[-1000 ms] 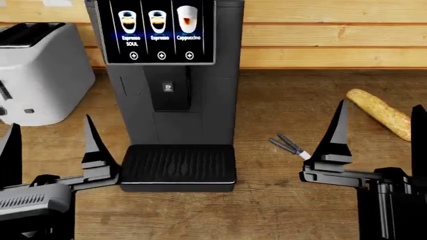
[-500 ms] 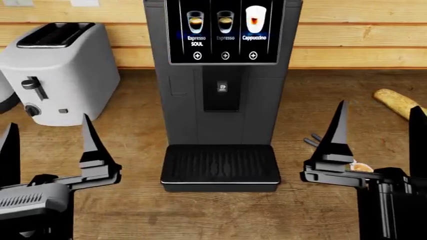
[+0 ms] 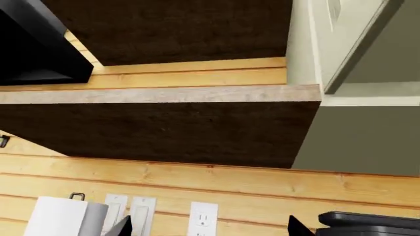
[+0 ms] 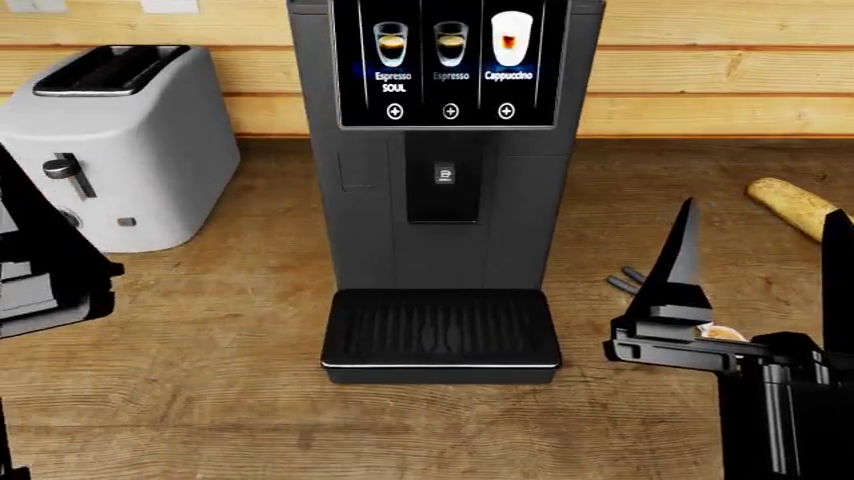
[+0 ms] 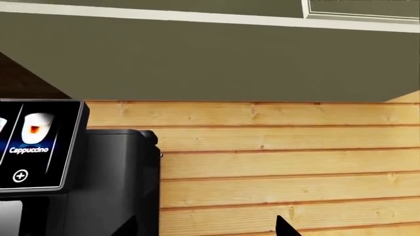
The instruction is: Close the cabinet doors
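A dark coffee machine (image 4: 447, 190) stands at the centre of the head view on a wooden counter (image 4: 267, 420), its lit screen (image 4: 447, 62) near the top edge showing three drinks labelled Espresso, Espresso and Cappuccino, its ribbed drip tray (image 4: 441, 335) jutting toward the lower middle. A white toaster (image 4: 114, 140) sits at upper left, beside the machine but apart from it. At the right edge lies a baguette (image 4: 798, 208), and a small grey utensil (image 4: 625, 280) shows just behind the right arm.

The right gripper (image 4: 758, 275), at lower right, points its two dark fingers (image 4: 678, 260) upward with a wide gap between them; it is released and grasps nothing. The left gripper (image 4: 40, 260) is cropped by the left edge of the head view, only a dark slab of it showing, and its state cannot be told from any view.

The cabinet (image 3: 367, 44) hangs overhead: in the left wrist view its pale panelled door (image 3: 357, 39) fills the upper right corner, angled out from the frame rather than flush with it, above a dark wood-edged shelf (image 3: 164, 128) that crosses the middle. Below that, a plank wall (image 3: 262, 191) carries a wall outlet (image 3: 202, 219) and switches (image 3: 141, 214), with a paper towel roll (image 3: 62, 219) at lower left.

In the right wrist view the cabinet's grey underside (image 5: 217, 59) spans the top, with plank wall and the coffee machine's Cappuccino panel at lower left.
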`<state>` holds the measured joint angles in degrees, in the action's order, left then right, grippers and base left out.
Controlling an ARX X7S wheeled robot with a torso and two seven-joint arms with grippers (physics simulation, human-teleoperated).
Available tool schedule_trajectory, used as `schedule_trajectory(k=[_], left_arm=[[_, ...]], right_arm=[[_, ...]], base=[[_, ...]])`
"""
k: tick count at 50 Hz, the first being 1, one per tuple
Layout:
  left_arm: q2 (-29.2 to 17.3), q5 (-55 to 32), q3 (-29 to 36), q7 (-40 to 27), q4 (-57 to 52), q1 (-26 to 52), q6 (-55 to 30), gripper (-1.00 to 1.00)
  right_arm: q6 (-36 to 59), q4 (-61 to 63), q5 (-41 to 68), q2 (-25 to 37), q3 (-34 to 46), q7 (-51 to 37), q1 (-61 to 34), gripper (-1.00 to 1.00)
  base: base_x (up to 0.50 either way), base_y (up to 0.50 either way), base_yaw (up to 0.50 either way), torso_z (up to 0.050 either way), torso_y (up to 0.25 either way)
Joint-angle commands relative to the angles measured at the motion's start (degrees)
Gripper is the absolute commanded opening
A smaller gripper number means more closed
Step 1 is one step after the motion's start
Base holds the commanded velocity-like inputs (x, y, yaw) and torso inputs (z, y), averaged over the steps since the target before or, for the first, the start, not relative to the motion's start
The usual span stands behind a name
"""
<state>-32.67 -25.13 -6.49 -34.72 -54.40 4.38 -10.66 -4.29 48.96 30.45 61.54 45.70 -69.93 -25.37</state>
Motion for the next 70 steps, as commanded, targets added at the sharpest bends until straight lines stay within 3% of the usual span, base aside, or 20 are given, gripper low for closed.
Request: schedule_trajectory(k=[1,12,35,47,54,70], left_arm=[[-4.3,-5.1,-2.9,-3.4,-4.4,6.6,-5.3,1.0],[-6.9,-7.1,0.2,-5.5,-4.6,13.4,-8.9,1.0],[-8.6,-17.6,6.1,-10.0,2.7,43.3,-22.1,1.0],[-8.7,-20.2,7.7,-10.8,3.1,49.3,-25.3,1.0],[-8.9,-24.1,9.1,-12.6,4.3,61.5,-30.6,1.0],[-8.2,-26.3,10.8,-12.7,8.1,71.4,-33.8,1.0]], right_arm=[[0.6,0.5,0.2,0.0,-0.3,-0.1,-0.3,1.0],[1.3,0.9,0.0,-0.2,-0.3,-0.1,-0.3,1.0],[0.5,0.9,-0.5,0.0,-0.6,-0.2,0.7,1.0],[0.4,0.7,-0.6,-0.2,-0.7,0.0,0.9,1.0],[-0.7,0.6,-0.8,0.5,-1.1,-0.3,1.7,1.0],[0.0,1.1,-0.3,0.3,-1.4,0.0,1.2,1.0]], base=[[0.0,0.0,0.0,0.0,0.0],[0.0,0.0,0.0,0.0,0.0],[0.0,0.0,0.0,0.0,0.0],[0.0,0.0,0.0,0.0,0.0],[0.0,0.0,0.0,0.0,0.0],[0.0,0.0,0.0,0.0,0.0]])
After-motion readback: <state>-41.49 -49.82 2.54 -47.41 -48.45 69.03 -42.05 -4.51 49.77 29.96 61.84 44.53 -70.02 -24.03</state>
